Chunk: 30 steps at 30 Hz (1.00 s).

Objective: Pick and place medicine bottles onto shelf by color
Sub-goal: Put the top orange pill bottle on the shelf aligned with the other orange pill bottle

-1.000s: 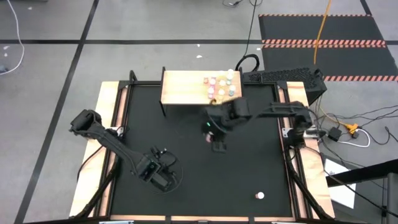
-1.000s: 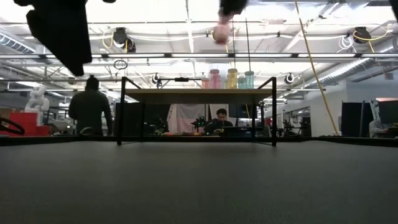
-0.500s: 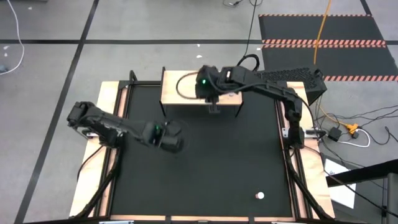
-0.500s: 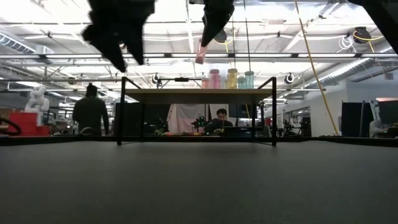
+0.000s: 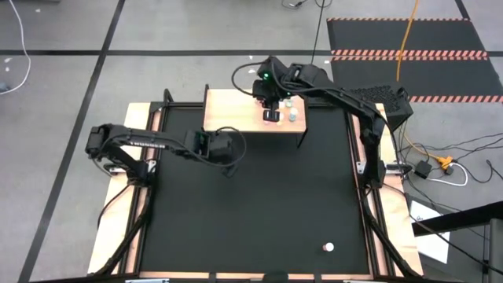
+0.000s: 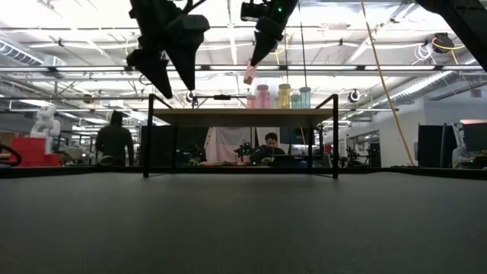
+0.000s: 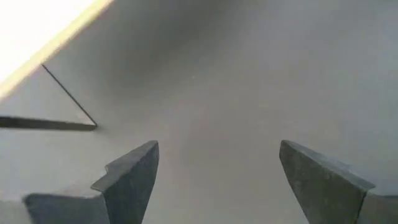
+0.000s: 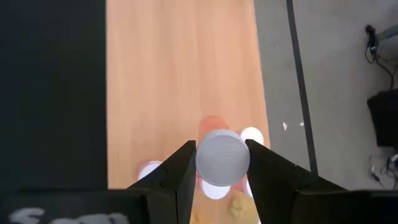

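My right gripper (image 8: pixel 221 152) hangs over the shelf (image 5: pixel 236 114), shut on a pink medicine bottle (image 6: pixel 249 74) with a white cap. The shelf is a tan board on thin black legs at the mat's far edge. Several more bottles (image 6: pixel 284 96), pink, yellow and teal, stand upright on its right part. Another bottle (image 5: pixel 328 248) lies on the mat near the right front corner. My left gripper (image 6: pixel 163 72) is open with nothing between its fingers, high over the mat left of the shelf's front. My right gripper pinches the pink bottle at its white-capped end (image 8: pixel 222 158) between its two fingers (image 8: pixel 181 168). The fingers slant down from above. The bottle hangs tilted below the fingertips, clear of the shelf.
The large black mat (image 5: pixel 259 204) fills the table inside a wooden frame. Behind the table the low view shows a person standing (image 6: pixel 116 141) and another seated (image 6: pixel 271 144).
My right gripper has carried the pink bottle toward the table's far edge, from over the mat to over the shelf. My left gripper, still open, has swung from the near left of the mat toward the far edge and the middle, rising a little.
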Tool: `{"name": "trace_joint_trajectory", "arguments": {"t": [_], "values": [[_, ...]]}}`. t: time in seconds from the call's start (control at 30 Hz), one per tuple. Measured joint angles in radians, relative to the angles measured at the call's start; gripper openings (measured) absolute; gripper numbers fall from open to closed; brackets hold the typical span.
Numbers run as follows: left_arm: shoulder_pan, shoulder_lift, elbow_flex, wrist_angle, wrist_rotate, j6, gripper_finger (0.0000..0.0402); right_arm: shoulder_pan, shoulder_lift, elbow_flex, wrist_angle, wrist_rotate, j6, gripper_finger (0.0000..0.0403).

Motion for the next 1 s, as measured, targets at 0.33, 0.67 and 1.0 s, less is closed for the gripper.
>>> {"name": "trace_joint_trajectory", "arguments": {"t": [0.33, 0.67, 1.0], "values": [[0.096, -0.004, 0.0, 0.028, 0.067, 0.105, 0.0333, -0.005, 0.009, -0.079, 0.066, -0.025, -0.002, 0.0121], [0.105, -0.009, 0.0, 0.03, 0.089, 0.14, 0.0333, -0.006, 0.007, -0.198, 0.099, -0.016, 0.008, 0.0121], [0.105, -0.009, 0.0, 0.029, 0.089, 0.154, 0.0333, -0.006, 0.008, -0.201, 0.122, -0.015, 0.01, 0.0121]]}}
